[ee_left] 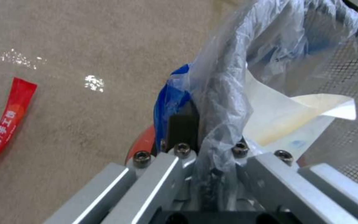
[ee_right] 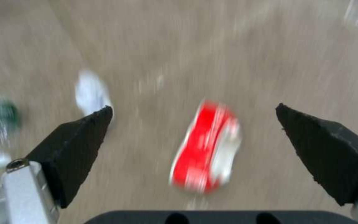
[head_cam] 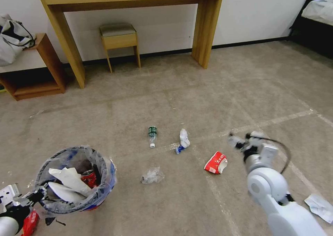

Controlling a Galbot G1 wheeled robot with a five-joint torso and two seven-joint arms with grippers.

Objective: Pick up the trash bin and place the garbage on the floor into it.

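While the head view places the red wrapper (head_cam: pixel 215 162) on the floor (head_cam: pixel 194 100) just beside the right end effector (head_cam: pixel 239 141), the right wrist view shows it between the wide-open, empty fingers (ee_right: pixel 79 143). At the left, the left end effector (ee_left: pixel 212 137) is clamped on the trash bin (head_cam: pixel 74 180) rim. Inside: white paper pieces and a red can (head_cam: pixel 89 177).
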